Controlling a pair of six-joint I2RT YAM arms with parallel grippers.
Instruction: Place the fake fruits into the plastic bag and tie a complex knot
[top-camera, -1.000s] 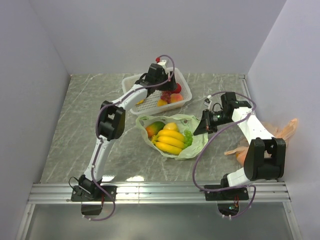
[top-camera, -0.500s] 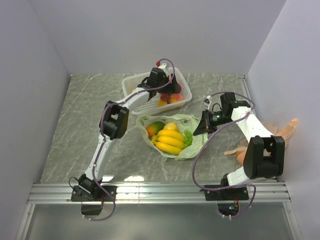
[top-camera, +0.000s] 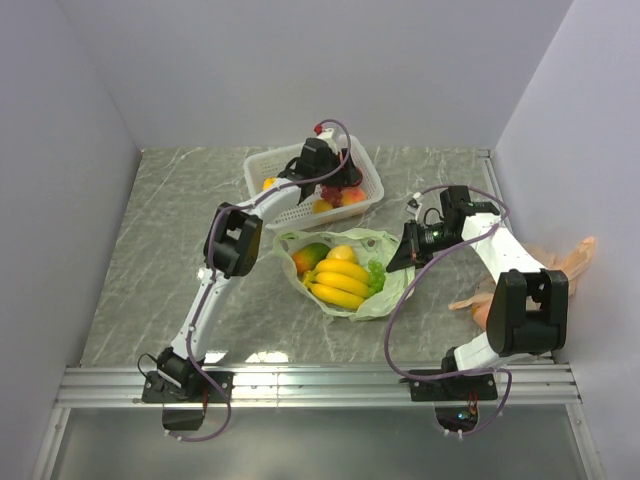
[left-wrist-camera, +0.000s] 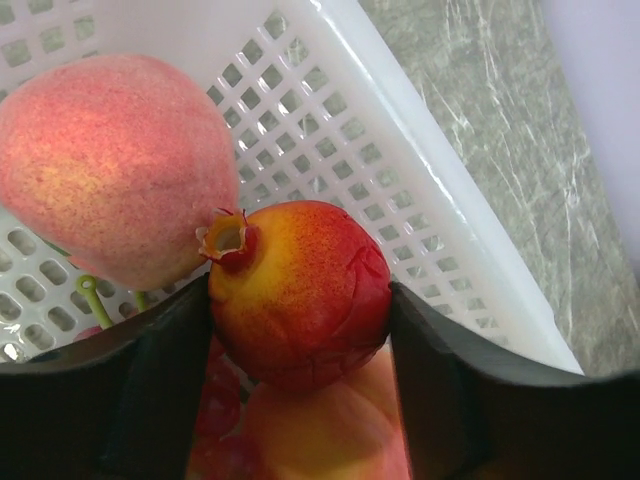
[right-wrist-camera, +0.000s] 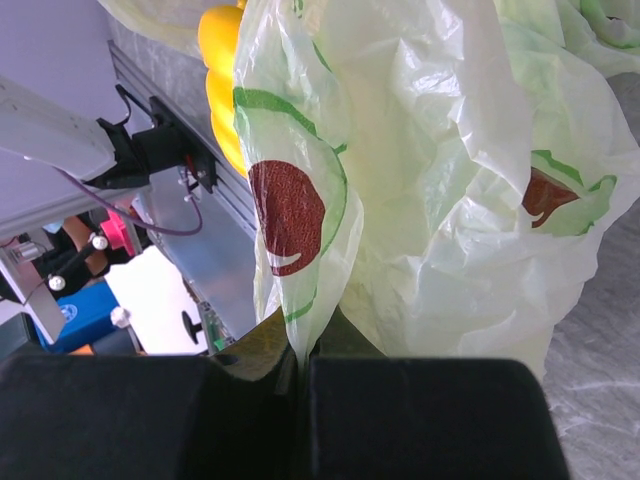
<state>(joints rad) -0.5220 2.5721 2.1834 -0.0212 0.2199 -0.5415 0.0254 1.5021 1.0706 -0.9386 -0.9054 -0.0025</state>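
Observation:
In the white basket (top-camera: 270, 165) at the back, my left gripper (top-camera: 335, 185) reaches down among the remaining fake fruits. Through the left wrist view, its jaws press both sides of a red-and-yellow fruit (left-wrist-camera: 300, 290), which lies beside a pink peach (left-wrist-camera: 110, 190) and on top of other fruit. The pale green plastic bag (top-camera: 385, 290) lies open mid-table, holding a banana bunch (top-camera: 340, 280), a mango (top-camera: 308, 257) and a lemon (top-camera: 343, 252). My right gripper (top-camera: 400, 255) is shut on the bag's right edge (right-wrist-camera: 300, 250), holding it up. No knot shows.
The basket's lattice wall (left-wrist-camera: 330, 120) rises just right of the left fingers. A peach-orange bag (top-camera: 560, 262) lies against the right wall behind my right arm. The aluminium rail with both arm bases runs along the near edge.
My left gripper has shifted slightly right and down in the basket, over the fruits at its right end. The right arm and the bag have not moved.

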